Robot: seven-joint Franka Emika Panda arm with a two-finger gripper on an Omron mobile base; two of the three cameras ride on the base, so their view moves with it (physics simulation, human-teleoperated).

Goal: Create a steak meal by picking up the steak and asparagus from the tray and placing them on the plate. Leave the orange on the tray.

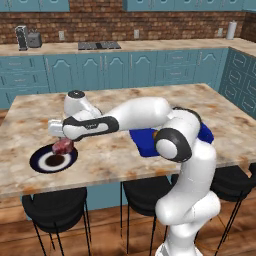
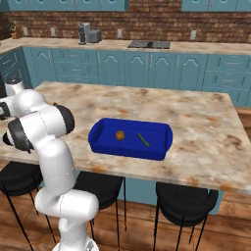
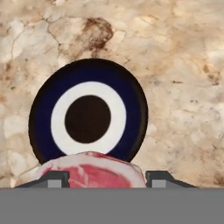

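From your left base view, the gripper (image 1: 61, 140) carries the steak (image 1: 63, 146) just above the plate (image 1: 53, 160), hanging over its far rim. In your right base view, the tray (image 2: 130, 138) lies well away from the plate, with the orange (image 2: 120, 135) and asparagus (image 2: 143, 140) lying apart inside it. In your hand view, both fingertips (image 3: 54, 178) flank the steak, jaws clamped around it, and the plate's dark centre lies ahead, so you probably want a small shift that way before releasing.

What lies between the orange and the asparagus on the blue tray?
Nothing: in the right base view the orange and the asparagus lie apart on the tray, with bare blue floor between them.
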